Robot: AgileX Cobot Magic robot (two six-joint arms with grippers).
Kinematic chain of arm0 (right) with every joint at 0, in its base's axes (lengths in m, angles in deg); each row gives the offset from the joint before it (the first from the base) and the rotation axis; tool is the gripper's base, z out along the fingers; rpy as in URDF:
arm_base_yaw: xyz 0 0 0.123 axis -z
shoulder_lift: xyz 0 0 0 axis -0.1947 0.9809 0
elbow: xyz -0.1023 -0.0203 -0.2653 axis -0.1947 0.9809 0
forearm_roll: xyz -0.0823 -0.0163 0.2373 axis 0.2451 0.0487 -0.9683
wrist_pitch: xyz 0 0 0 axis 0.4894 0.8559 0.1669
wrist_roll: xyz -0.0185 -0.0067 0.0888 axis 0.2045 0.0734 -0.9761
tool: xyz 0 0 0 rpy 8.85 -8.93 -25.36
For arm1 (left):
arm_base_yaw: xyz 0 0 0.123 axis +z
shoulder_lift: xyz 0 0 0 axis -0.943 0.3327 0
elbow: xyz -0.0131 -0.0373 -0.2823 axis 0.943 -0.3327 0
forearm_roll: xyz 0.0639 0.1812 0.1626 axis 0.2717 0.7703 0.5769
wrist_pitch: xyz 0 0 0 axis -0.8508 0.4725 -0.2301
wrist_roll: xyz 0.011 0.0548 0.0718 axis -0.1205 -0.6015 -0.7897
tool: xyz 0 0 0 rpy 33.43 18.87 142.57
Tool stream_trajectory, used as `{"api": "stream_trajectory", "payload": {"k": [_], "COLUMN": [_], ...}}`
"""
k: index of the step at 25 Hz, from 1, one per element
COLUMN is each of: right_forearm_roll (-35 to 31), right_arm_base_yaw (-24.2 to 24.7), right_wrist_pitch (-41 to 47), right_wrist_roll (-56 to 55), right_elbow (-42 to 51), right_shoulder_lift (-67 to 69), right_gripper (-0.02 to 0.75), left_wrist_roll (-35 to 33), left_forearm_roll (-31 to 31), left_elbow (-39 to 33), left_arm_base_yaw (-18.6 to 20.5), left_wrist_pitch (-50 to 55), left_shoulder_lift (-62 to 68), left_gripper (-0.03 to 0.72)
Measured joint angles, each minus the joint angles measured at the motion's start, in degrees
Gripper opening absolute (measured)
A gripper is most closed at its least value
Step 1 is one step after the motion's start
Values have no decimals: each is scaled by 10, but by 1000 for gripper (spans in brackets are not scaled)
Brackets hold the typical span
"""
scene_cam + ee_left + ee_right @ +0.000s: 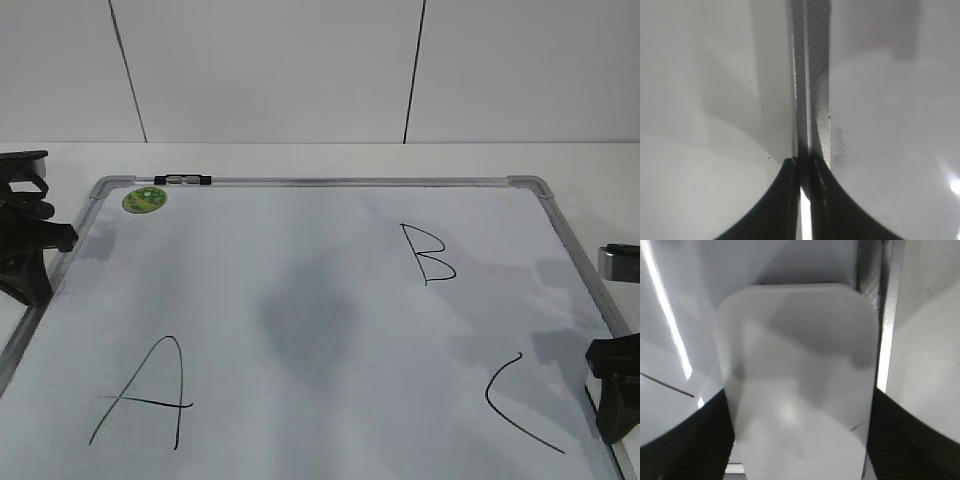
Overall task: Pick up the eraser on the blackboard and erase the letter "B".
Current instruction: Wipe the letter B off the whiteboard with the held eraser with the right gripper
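The blackboard [300, 300] is a white board with a silver frame, lying flat. It bears a black "A" [145, 395], the letter "B" [428, 253] and a "C" [520, 405]. In the right wrist view the white eraser [800, 355] fills the space between my right gripper's [799, 392] dark fingers, which press on both its sides, next to the board's frame [870, 270]. In the exterior view the eraser's end [620, 262] shows at the right edge, beyond the right arm [612, 390]. My left gripper [805, 165] is shut and empty over the board's left frame [815, 75].
A green round sticker [145, 199] and a small black clip [185, 180] sit at the board's far left corner. A grey smudge [305, 315] marks the board's middle. The left arm [25, 240] rests at the left edge. A white wall stands behind the table.
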Motion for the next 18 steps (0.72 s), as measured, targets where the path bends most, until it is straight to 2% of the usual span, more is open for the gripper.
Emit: {"api": "stream_trajectory", "payload": {"k": [18], "right_forearm_roll": [0], "right_arm_base_yaw": [0], "right_wrist_pitch": [0], "right_wrist_roll": [5], "right_elbow": [-1], "right_shoulder_lift": [0], "right_gripper": [537], "left_wrist_roll": [0], "left_forearm_roll": [0], "left_elbow": [0], "left_arm_base_yaw": [0], "left_wrist_pitch": [0], "left_shoulder_lift": [0], "left_gripper": [20]}}
